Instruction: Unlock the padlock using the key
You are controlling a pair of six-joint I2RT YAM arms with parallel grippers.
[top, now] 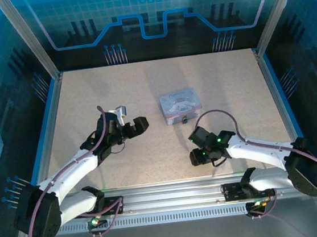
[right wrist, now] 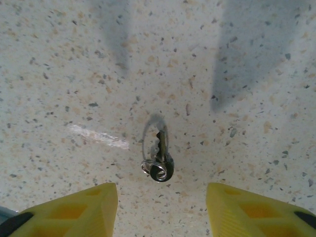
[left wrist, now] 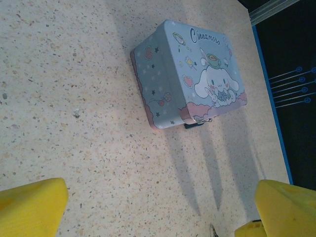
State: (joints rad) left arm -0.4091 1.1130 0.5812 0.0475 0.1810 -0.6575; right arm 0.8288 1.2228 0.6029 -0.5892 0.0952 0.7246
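The key (right wrist: 159, 157), a tiny dark metal key on a small ring, lies flat on the speckled table. It sits just ahead of my right gripper (right wrist: 162, 197), between the lines of its two yellow fingers (right wrist: 89, 210), which stand apart and touch nothing. The padlock (left wrist: 195, 125) shows as a small dark bit peeking from under the near edge of the pastel tin (left wrist: 190, 74). My left gripper (left wrist: 162, 202) is wide open and hovers short of the tin. From above, the left gripper (top: 138, 122) is left of the tin (top: 177, 106) and the right gripper (top: 196, 146) is in front of it.
The tabletop (top: 87, 92) is fenced by metal rails, with a blue edge strip (left wrist: 269, 89) close beyond the tin at the back. A pale scuff mark (right wrist: 98, 137) lies left of the key.
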